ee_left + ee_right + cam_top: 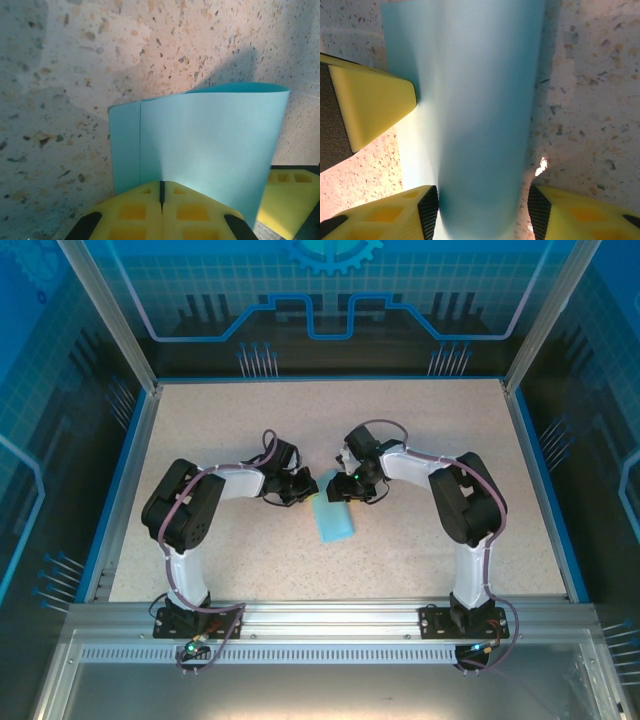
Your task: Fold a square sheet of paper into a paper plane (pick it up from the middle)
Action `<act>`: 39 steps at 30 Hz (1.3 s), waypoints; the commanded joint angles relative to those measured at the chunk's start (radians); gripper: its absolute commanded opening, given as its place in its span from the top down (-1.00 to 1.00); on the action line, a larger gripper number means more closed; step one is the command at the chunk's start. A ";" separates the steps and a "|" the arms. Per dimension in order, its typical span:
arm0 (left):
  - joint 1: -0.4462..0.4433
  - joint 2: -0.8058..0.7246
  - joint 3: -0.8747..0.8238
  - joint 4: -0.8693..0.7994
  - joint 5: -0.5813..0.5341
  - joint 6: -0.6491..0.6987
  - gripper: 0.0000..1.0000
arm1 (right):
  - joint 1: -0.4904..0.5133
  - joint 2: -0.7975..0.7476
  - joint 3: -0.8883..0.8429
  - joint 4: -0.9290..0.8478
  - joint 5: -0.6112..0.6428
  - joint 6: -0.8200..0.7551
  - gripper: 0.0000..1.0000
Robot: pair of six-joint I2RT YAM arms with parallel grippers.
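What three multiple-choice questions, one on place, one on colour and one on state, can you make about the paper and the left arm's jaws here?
1. Where on the table is the sheet of paper?
A. far left corner B. middle, between the two arms C. off the near edge
2. What colour is the paper?
A. light blue B. red C. white
3. How do the left jaws stand?
A. wide open over bare table B. shut on the paper's edge C. shut on nothing
Key: 1 B, the top view shows it between the arms at mid-table; 2 A, it is light blue in all three views; 3 B, the left wrist view shows the yellow pads pressed together with the sheet running out from their tips.
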 commanded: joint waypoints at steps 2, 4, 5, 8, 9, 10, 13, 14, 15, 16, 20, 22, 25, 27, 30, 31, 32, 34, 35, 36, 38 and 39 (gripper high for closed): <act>-0.008 -0.040 0.021 -0.055 0.002 0.020 1.00 | -0.010 0.011 -0.008 -0.012 -0.029 -0.021 -0.05; -0.008 -0.057 0.020 -0.058 0.002 0.019 1.00 | -0.012 0.014 -0.007 -0.016 -0.028 -0.026 -0.01; -0.007 -0.069 0.019 -0.058 0.002 0.019 1.00 | -0.010 0.016 -0.007 -0.017 -0.028 -0.030 0.02; -0.007 -0.109 0.021 -0.062 -0.002 0.016 0.91 | -0.005 0.023 -0.011 -0.019 -0.017 -0.039 0.06; -0.007 -0.121 0.021 -0.063 -0.006 0.017 0.87 | -0.002 0.026 -0.011 -0.021 -0.008 -0.045 0.06; -0.008 -0.135 0.021 -0.068 -0.012 0.017 0.79 | 0.004 0.032 -0.010 -0.026 0.008 -0.050 0.07; -0.007 -0.163 0.019 -0.085 -0.045 0.022 0.71 | 0.022 0.048 -0.005 -0.042 0.055 -0.051 0.08; -0.007 -0.168 0.016 -0.090 -0.056 0.021 0.68 | 0.027 0.053 -0.005 -0.043 0.066 -0.047 0.08; -0.007 -0.173 0.014 -0.091 -0.061 0.022 0.66 | 0.031 0.058 -0.005 -0.043 0.080 -0.043 0.07; -0.007 -0.175 0.009 -0.093 -0.068 0.022 0.65 | 0.037 0.062 -0.004 -0.045 0.094 -0.038 0.06; -0.007 -0.176 -0.003 -0.089 -0.076 0.014 0.61 | 0.060 0.084 0.012 -0.064 0.157 -0.006 0.04; -0.008 -0.175 -0.009 -0.087 -0.081 0.010 0.59 | 0.071 0.096 0.022 -0.076 0.187 0.016 0.03; -0.007 -0.176 -0.012 -0.088 -0.090 0.007 0.58 | 0.084 0.112 0.033 -0.090 0.221 0.047 0.02; -0.008 -0.176 -0.014 -0.090 -0.093 0.008 0.58 | 0.088 0.119 0.036 -0.096 0.239 0.060 0.00; -0.007 -0.176 -0.016 -0.092 -0.096 0.007 0.58 | 0.091 0.129 0.039 -0.103 0.250 0.082 -0.03; -0.007 -0.175 -0.015 -0.093 -0.096 0.008 0.58 | 0.093 0.131 0.039 -0.103 0.250 0.086 -0.04; -0.007 -0.173 -0.016 -0.094 -0.097 0.007 0.58 | 0.094 0.134 0.039 -0.104 0.251 0.088 -0.04; -0.007 -0.173 -0.017 -0.096 -0.098 0.007 0.58 | 0.097 0.136 0.040 -0.102 0.251 0.086 -0.06; -0.007 -0.173 -0.018 -0.097 -0.099 0.007 0.58 | 0.098 0.138 0.042 -0.103 0.250 0.083 -0.07; -0.007 -0.173 -0.019 -0.098 -0.101 0.006 0.58 | 0.100 0.140 0.043 -0.103 0.248 0.080 -0.08; -0.007 -0.171 -0.019 -0.099 -0.103 0.005 0.58 | 0.105 0.142 0.045 -0.106 0.252 0.074 -0.10; -0.007 -0.170 -0.020 -0.098 -0.103 0.004 0.58 | 0.106 0.143 0.046 -0.109 0.256 0.074 -0.11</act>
